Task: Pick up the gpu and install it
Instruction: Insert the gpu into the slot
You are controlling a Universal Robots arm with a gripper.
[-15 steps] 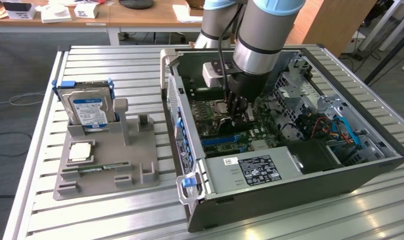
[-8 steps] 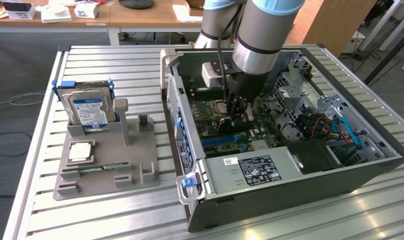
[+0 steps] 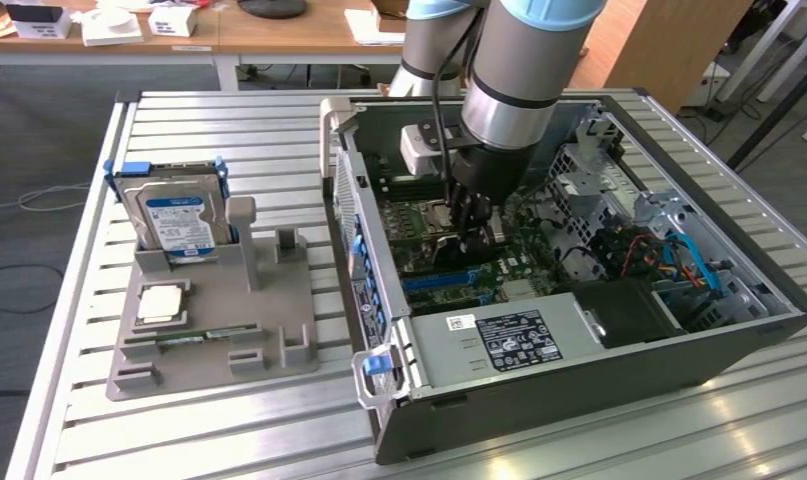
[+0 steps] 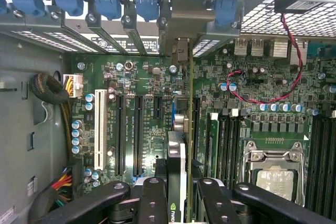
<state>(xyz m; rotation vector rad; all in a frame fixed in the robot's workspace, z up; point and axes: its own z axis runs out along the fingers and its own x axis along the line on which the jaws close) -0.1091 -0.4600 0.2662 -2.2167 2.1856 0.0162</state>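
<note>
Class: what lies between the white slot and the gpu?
Wrist view: two long black slots and a short slot, between the white slot and the gpu.

The silver slatted metal surface (image 3: 176, 430) reflects light along its slats. Grey floor (image 3: 30, 130) surrounds it, with pale loose cables (image 3: 16, 197) at the exterior view's left. Behind stands a light wooden desk (image 3: 276, 38) carrying small white boxes (image 3: 172, 20).
</note>
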